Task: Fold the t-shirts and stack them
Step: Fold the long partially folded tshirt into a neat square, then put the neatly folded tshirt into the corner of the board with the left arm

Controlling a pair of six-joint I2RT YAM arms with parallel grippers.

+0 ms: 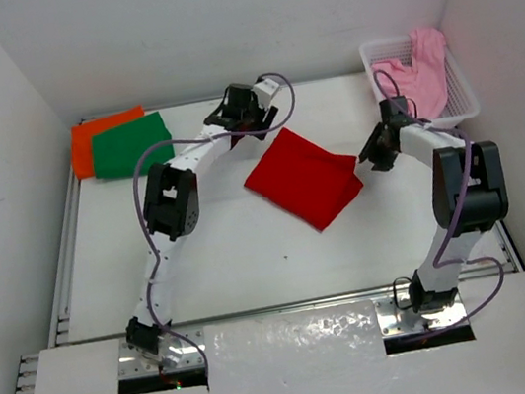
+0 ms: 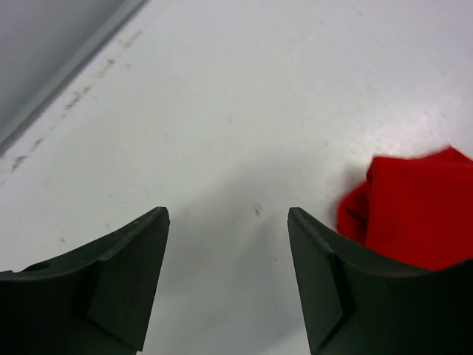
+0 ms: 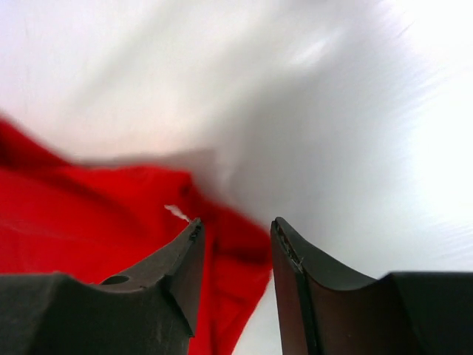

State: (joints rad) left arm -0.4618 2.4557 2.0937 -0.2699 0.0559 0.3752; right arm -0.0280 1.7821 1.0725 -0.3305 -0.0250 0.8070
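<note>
Now both pairs of jaws stand spread, holding nothing: my left gripper (image 2: 229, 216) sits just beyond the far-left corner of the folded red cloth t-shirt (image 1: 305, 178), my right gripper (image 3: 236, 225) at its right corner. Its long axis runs far-left to near-right. The folded green cloth t-shirt (image 1: 132, 146) lies far left, nearer my left arm.

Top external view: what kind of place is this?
Probably a lab robot cell, not a home: white table boxed in by plain walls, left arm and right arm bolted at its near edge, folded red t-shirt and basket as props.
</note>
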